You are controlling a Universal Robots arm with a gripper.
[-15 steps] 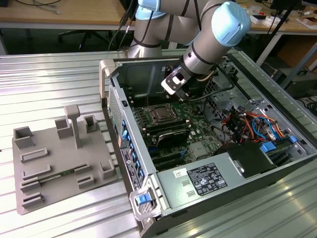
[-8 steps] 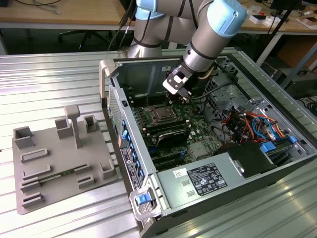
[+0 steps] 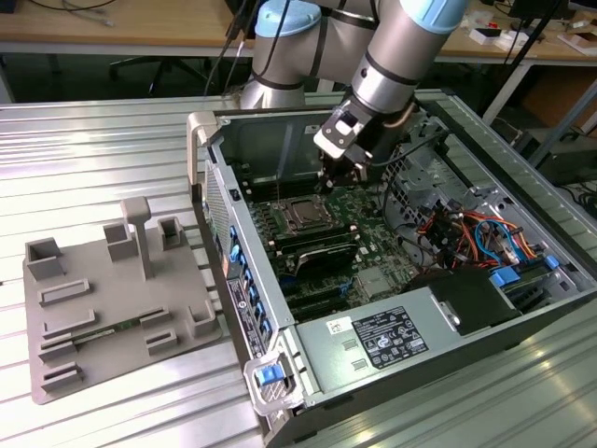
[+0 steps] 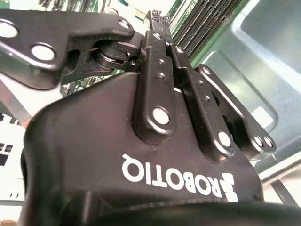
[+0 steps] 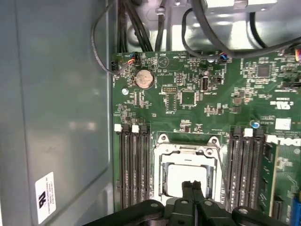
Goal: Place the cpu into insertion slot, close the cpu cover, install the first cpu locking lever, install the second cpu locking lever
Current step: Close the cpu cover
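One cpu (image 5: 186, 175), one cpu cover (image 5: 188, 151), one claw (image 5: 192, 185), one coin battery (image 5: 144, 79).

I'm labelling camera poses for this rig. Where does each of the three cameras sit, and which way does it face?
Exterior view: off the arm, looking down into the open computer case; shows the arm and gripper above the motherboard.
First wrist view: on the wrist, facing the motherboard and insertion slot; the gripper's shut tips show.
Second wrist view: behind the gripper, looking along its body toward the memory slots.
Shared: both wrist views show the gripper; exterior and first wrist views share the insertion slot.
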